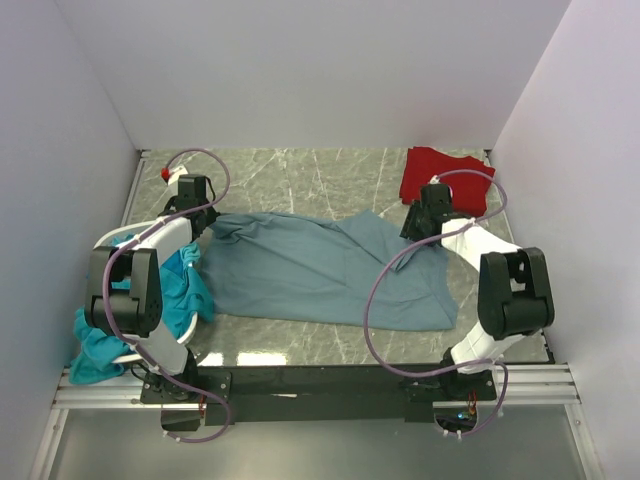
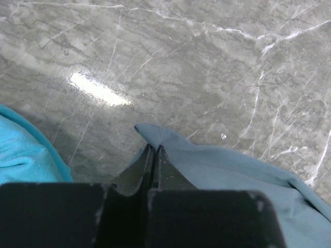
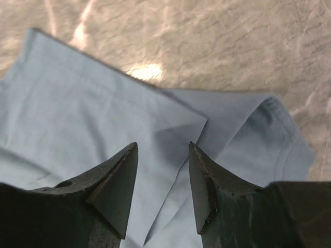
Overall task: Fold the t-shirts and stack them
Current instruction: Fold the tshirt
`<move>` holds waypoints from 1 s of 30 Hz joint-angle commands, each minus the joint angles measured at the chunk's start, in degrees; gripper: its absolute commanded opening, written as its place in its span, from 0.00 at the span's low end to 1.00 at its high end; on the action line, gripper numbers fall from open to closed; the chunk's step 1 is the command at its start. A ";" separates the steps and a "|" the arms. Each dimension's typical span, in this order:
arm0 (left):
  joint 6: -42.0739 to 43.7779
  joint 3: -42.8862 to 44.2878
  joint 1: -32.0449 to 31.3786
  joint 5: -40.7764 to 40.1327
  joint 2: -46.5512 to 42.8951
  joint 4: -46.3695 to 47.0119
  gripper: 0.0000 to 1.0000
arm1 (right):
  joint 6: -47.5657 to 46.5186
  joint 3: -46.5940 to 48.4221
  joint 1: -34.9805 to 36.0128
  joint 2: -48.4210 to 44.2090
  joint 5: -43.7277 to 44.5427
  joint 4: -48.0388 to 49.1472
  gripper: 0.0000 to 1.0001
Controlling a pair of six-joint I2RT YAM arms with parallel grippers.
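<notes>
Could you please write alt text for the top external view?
A slate-blue t-shirt lies spread across the marble table; the left gripper grips its left corner, and the right gripper sits over its right side. A red t-shirt lies far right; teal t-shirts heap near left.

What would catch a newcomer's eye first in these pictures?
A large slate-blue t-shirt lies spread across the middle of the marble table, with the left gripper pinching its left corner and the right gripper open over its right side. A red t-shirt sits in the far right corner, and teal t-shirts are heaped beside the left arm.
</notes>
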 commanded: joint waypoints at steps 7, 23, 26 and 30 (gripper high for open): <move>-0.32 -0.04 0.36 0.69 -1.93 1.81 0.00 | 0.59 3.62 -2.43 3.02 0.87 1.78 0.51; -0.06 -0.30 0.36 0.61 -2.54 1.55 0.00 | 0.42 7.31 -4.01 8.38 -1.77 0.73 0.43; -0.06 -0.30 0.36 0.61 -2.63 1.55 0.00 | 0.24 7.49 -4.01 8.74 -2.74 0.55 0.36; -0.06 -0.48 0.36 0.69 -2.90 1.64 0.00 | -0.02 7.49 -4.01 8.82 -3.09 0.46 0.23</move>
